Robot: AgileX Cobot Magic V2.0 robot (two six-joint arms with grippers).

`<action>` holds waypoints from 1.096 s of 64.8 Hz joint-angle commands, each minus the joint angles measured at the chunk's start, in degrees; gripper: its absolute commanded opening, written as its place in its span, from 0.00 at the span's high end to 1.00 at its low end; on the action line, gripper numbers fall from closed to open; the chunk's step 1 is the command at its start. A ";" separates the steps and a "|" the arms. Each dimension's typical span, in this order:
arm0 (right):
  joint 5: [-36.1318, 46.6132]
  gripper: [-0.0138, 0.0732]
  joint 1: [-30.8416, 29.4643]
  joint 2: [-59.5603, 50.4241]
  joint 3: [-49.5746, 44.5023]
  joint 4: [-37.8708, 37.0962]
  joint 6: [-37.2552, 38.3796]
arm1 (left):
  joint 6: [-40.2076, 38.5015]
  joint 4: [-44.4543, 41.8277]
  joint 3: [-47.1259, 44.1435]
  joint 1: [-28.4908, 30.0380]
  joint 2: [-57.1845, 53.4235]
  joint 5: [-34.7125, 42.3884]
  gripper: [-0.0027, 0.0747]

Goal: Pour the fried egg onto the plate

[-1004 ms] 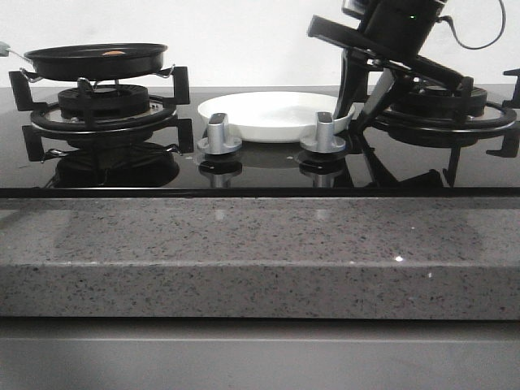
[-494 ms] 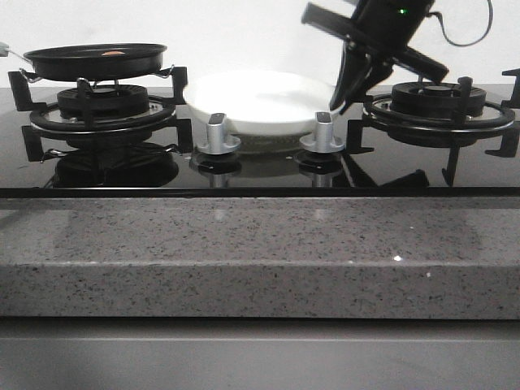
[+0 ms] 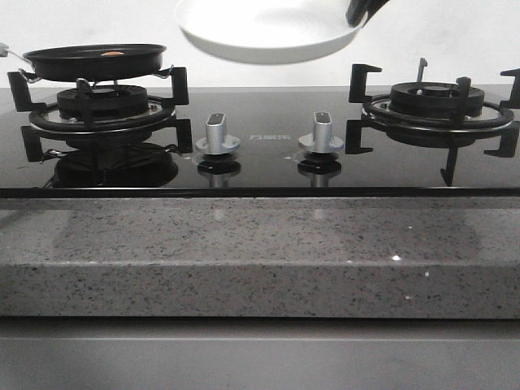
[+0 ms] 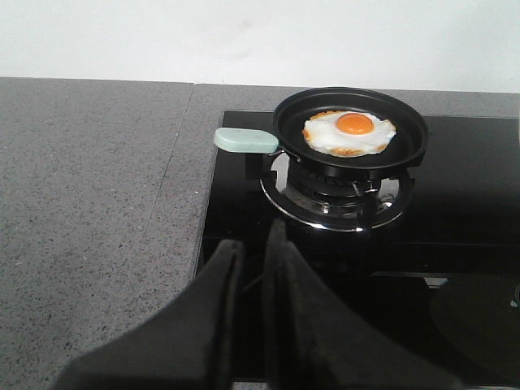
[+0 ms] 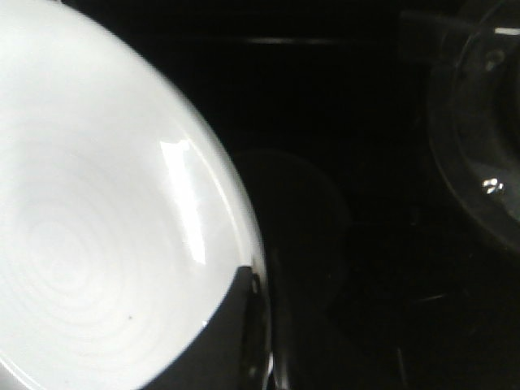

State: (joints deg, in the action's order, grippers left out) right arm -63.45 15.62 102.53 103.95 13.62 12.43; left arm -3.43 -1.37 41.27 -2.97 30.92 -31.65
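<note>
Front view: my right claw pinches the plate by its right rim, holding it in the air above the knobs, well clear of the hob surface. I reckon that's so it can sit beside or under the pan lip for the pour. The frying pan rests on the left burner; only an orange sliver of the fried egg shows here.

Left wrist view: my left claw is empty, jaws nearly together w/ a thin gap, near the pan's pale green handle but apart from it. Egg shows whole, yolk up, centred in the pan; front view can't give that.

Right wrist view: finger clamped over the plate's rim. Plate interior bare; no egg yet.
</note>
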 commanded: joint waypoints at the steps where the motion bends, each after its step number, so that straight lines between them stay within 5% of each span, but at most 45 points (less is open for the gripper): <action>1: 4.13 0.92 2.25 -5.90 -4.00 -1.30 -1.45 | 0.01 -0.18 1.97 0.03 0.56 4.92 0.88; 20: 10.94 0.92 4.82 -8.04 -15.74 -1.89 -1.56 | 0.01 -0.18 1.97 0.03 0.56 4.92 0.88; 71: 10.13 0.92 4.77 -7.20 -15.80 -3.35 -1.56 | 0.01 -0.18 1.97 0.03 0.56 4.92 0.88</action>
State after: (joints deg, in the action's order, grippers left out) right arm -55.79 20.49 97.88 86.75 10.94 11.40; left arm -3.43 -1.37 41.27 -2.97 30.92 -31.65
